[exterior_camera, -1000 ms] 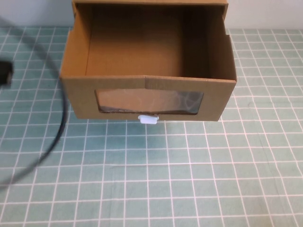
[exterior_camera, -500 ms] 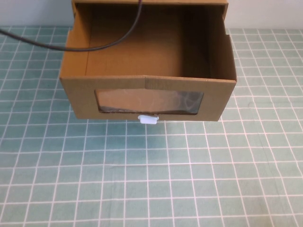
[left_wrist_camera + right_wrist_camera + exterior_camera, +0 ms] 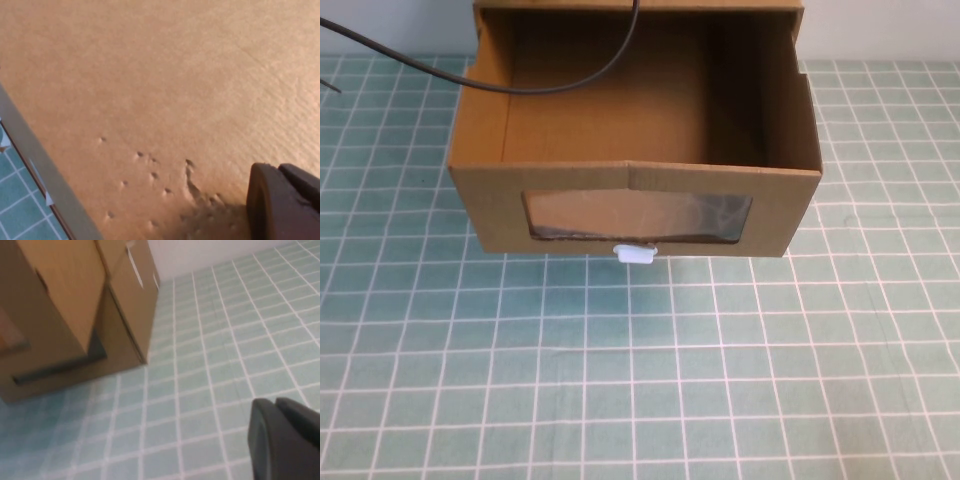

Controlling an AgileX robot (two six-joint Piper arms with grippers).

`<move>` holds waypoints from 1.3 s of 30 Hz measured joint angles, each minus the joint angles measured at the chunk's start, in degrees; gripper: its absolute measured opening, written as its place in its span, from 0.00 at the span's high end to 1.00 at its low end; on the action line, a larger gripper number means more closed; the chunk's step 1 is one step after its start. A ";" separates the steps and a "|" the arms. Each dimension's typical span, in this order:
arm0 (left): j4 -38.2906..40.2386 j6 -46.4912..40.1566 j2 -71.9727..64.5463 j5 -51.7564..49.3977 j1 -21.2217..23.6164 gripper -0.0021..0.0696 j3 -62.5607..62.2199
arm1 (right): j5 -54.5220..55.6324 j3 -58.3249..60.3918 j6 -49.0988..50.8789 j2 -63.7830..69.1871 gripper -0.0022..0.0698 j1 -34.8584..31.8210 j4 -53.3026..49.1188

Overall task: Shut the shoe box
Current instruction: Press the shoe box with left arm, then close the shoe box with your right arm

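Note:
The shoe box (image 3: 788, 205) stands at the back middle of the table in the high view. Its drawer is pulled out toward me, and the inside (image 3: 610, 110) is bare. The front has a clear window (image 3: 638, 215) with a small white pull tab (image 3: 635, 252) below it. Neither gripper shows in the high view. My left gripper (image 3: 280, 200) is shut and hovers close over a dented flat cardboard face (image 3: 150, 90); which face I cannot tell. Off to the box's side, my right gripper (image 3: 277, 440) is shut above the table, and the box (image 3: 65, 305) lies well apart from it.
A black cable (image 3: 550, 85) hangs across the back of the open drawer. The table (image 3: 640, 380) wears a green cloth with a white grid. A pale wall (image 3: 200, 252) rises behind the box.
The black cable has swung from the table's left side to across the drawer's back. A dark part of the left arm at the left edge is gone. The box has not moved.

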State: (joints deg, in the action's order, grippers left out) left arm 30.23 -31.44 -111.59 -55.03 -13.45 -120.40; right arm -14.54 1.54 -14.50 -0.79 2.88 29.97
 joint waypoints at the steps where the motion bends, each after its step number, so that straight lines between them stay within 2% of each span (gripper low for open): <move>1: 0.10 0.00 0.00 -0.27 0.00 0.98 -0.14 | 1.69 0.00 0.00 0.00 0.99 0.00 4.79; 5: 0.10 0.00 0.00 -0.66 0.00 0.98 -0.27 | 9.41 0.00 -0.10 0.00 0.99 0.00 20.47; 8: 0.12 0.00 0.00 -0.77 0.00 0.98 -0.27 | 12.14 0.00 -0.10 0.00 0.99 0.00 24.19; 10: 0.22 0.26 0.00 -0.86 0.00 0.98 -0.27 | 10.23 -0.85 -0.10 0.00 0.99 0.00 25.19; 15: 0.22 1.06 0.00 -1.13 0.00 0.98 -0.35 | -5.81 -12.68 -0.10 7.14 0.99 0.00 22.83; 22: 0.22 1.15 0.00 -1.41 0.00 0.98 -0.35 | -34.18 -33.70 -2.32 32.49 0.99 0.00 9.84; 28: 0.24 1.28 0.00 -1.41 0.00 0.98 -0.35 | -43.76 -46.94 -6.76 51.73 0.99 0.85 6.73; 31: 0.24 1.28 0.00 -1.41 0.00 0.98 -0.35 | -44.04 -52.40 -6.70 58.83 0.99 5.82 5.09; 34: 0.34 1.28 0.00 -1.41 0.00 0.98 -0.35 | -41.64 -57.70 -3.72 64.60 0.99 15.68 1.25; 39: 0.34 1.28 0.00 -1.41 0.00 0.98 -0.35 | -31.73 -63.47 5.52 69.88 0.99 31.45 -8.56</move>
State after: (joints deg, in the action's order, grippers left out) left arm 30.57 -30.15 -111.59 -56.44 -13.45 -120.75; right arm -46.28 -61.93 -8.98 69.09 34.33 21.41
